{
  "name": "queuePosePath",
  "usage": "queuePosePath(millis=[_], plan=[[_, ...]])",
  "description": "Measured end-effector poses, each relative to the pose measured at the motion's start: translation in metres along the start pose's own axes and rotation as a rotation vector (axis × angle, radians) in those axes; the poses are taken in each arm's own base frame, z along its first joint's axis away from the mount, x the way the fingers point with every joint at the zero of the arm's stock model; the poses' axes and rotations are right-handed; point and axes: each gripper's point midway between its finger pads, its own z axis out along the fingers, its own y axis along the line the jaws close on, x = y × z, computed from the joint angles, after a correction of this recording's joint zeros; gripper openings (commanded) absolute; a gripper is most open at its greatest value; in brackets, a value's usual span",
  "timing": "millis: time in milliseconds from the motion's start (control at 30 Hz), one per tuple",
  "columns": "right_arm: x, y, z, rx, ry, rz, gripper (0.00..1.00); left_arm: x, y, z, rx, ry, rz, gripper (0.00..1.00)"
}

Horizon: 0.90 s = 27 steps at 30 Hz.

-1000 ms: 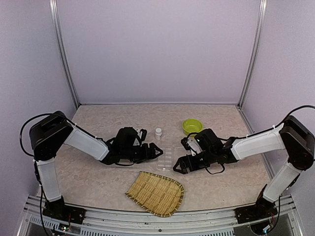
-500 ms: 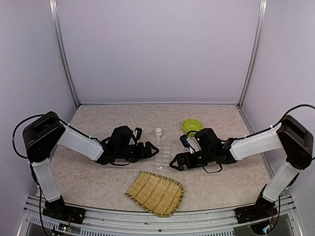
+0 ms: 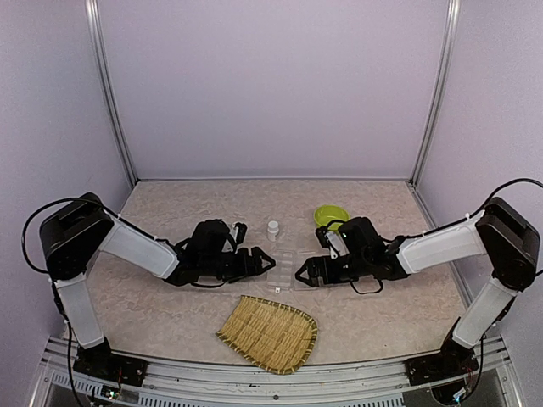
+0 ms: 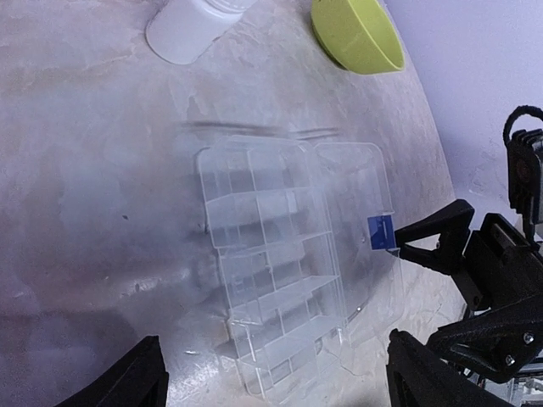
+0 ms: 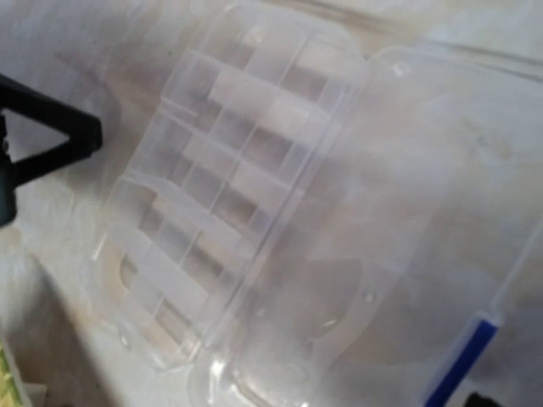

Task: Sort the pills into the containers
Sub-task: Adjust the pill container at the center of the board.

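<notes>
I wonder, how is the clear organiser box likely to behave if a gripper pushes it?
The organiser box is probably light: thin clear plastic, compartments seemingly empty, so it would likely slide on the table. Its open lid lies flat alongside and may flop at the hinge if lifted.

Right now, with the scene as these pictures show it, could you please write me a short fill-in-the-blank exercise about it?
1. The clear organiser box has its ___ folded fully open.
2. The round bowl is lime-___ in colour.
3. The left gripper and the right gripper both have their jaws ___.
4. The small bottle beyond the box is ___ in colour.

Missing words: lid; green; open; white.
</notes>
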Motion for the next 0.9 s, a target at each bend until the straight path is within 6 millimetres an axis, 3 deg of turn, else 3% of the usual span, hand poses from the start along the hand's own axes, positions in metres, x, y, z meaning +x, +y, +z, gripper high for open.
queuePosePath(millis=[367,700,900], plan=[[-0.003,-0.019,-0.008,0.077,-0.002,0.018,0.99,0.02,-0.014,0.007,0.069,0.067,-0.001,0.87],[-0.038,-0.034,-0.058,0.188,-0.127,0.03,1.0,0.03,-0.037,0.02,0.149,0.125,0.01,0.86],[-0.048,-0.043,-0.073,0.226,-0.165,0.037,1.0,0.032,-0.05,0.032,0.202,0.162,0.014,0.87]])
